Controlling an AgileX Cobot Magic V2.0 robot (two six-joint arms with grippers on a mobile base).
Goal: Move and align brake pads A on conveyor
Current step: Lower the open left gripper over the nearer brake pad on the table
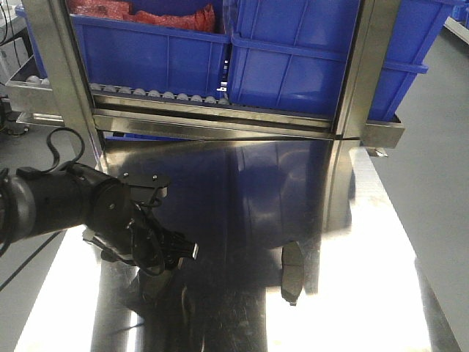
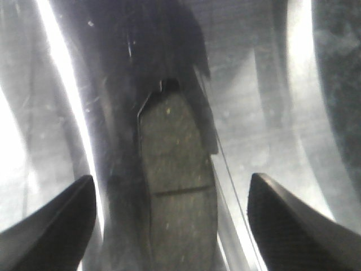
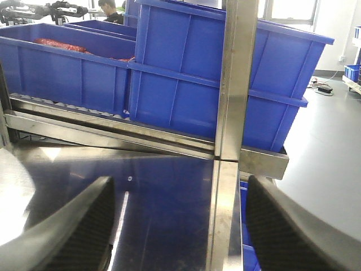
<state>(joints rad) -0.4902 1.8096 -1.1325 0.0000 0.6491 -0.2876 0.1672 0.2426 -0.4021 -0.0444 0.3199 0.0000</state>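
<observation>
The left gripper (image 1: 163,253) hangs low over the shiny steel table (image 1: 242,191) at the lower left of the front view. Its jaws are spread, and its dark fingers (image 2: 56,220) stand on either side of a brake pad (image 2: 177,169) without touching it. The pad lies flat with its centre groove crosswise. Straddling it along its long axis probably lets the jaws close on its narrow width for a firm pinch.

A second brake pad (image 1: 292,273) lies well apart, towards the lower right of the table, likely waiting its turn. The right gripper (image 3: 179,189) is also spread and holds nothing. It faces the blue bins (image 3: 186,84), seemingly parked out of the way. The conveyor is visible under the blue bins.
</observation>
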